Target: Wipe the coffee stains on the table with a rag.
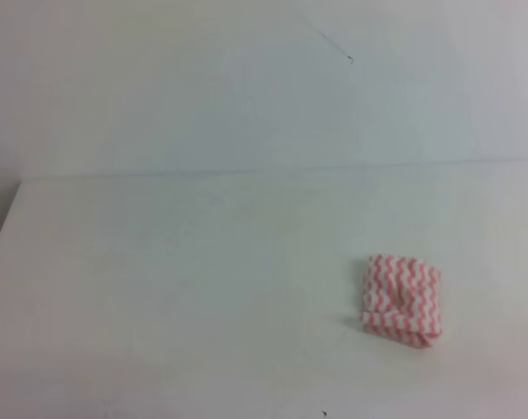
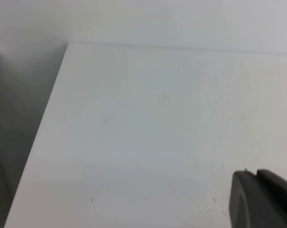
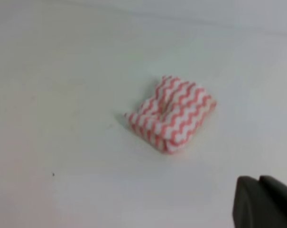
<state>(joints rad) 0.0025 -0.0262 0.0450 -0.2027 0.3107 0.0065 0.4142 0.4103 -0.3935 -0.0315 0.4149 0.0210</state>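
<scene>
Right hand [image 3: 264,202] shut, empty, near rag [image 3: 171,114] but apart. Left hand [image 2: 262,199] state unclear. Rag lies folded on surface [image 1: 159,288], right of centre. Likely soft, light; pinch raised folded edge. No stains visible.

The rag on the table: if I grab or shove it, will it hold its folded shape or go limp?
The rag looks like soft folded cloth with a dimple pressed into its top, so it will probably sag and may unfold when lifted by one edge. Its layers sit loosely stacked; a push could bunch them rather than slide it. It lies flat on the table, so rolling seems unlikely.
</scene>
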